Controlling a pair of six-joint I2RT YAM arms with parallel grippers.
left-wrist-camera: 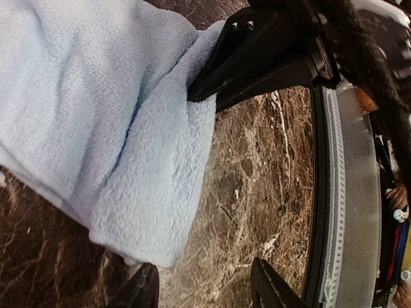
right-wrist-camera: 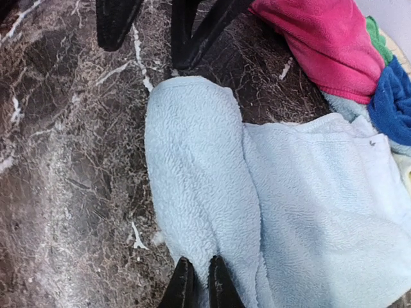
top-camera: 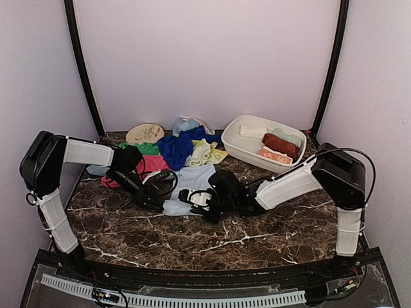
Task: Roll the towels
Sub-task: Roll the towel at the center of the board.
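Pale blue towel (right-wrist-camera: 199, 192) — pinched in right fingers (right-wrist-camera: 220, 289), just beside left fingers (left-wrist-camera: 270, 289).

We identify each arm by white link covers and black joint housings: left arm (top-camera: 87, 153), right arm (top-camera: 289, 184). A thin black cable (top-camera: 175, 183) loops off the left arm. On the right gripper (left-wrist-camera: 192, 95), black wedge-shaped fingers (left-wrist-camera: 257, 58) carry two small screws (left-wrist-camera: 242, 26).

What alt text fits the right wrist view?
A pale blue towel, one edge rolled up, lies on a marble table. The right claw sits shut at the roll's near end, the open left claw at its far end.
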